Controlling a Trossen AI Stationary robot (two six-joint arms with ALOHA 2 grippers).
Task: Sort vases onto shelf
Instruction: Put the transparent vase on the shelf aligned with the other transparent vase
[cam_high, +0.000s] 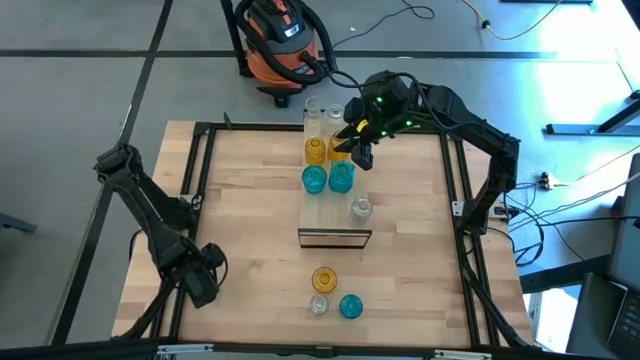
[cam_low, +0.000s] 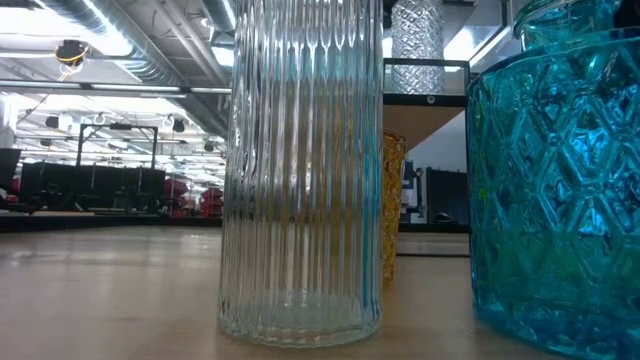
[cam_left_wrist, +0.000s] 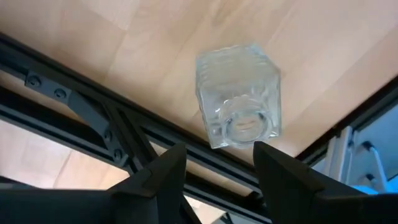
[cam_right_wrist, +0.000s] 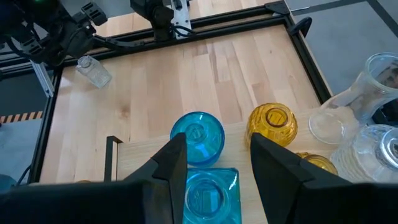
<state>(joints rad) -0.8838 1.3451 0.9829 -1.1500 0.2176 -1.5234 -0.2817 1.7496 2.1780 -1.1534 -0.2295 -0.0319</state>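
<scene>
On the near worktop (cam_high: 240, 230) stand three small glass vases: a ribbed clear one (cam_high: 319, 305), a diamond-cut teal one (cam_high: 351, 306) and an amber one (cam_high: 323, 279) behind them. Beyond, the long light-wood shelf (cam_high: 335, 237) carries a clear vase (cam_high: 360, 209), two teal vases (cam_high: 314, 179), then amber ones (cam_high: 315, 151). The right gripper (cam_high: 361, 158) hovers over the shelf's far half, jaws open and empty. The left gripper (cam_high: 203, 285) hovers at the near left, jaws open.

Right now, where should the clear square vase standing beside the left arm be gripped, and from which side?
Grip the clear square vase across its flat side walls, mid-body, coming from its mouth end. It stands upright on the table, mouth up toward the left gripper, whose jaws stand open. Flat parallel walls likely hold steadier than the neck.
</scene>
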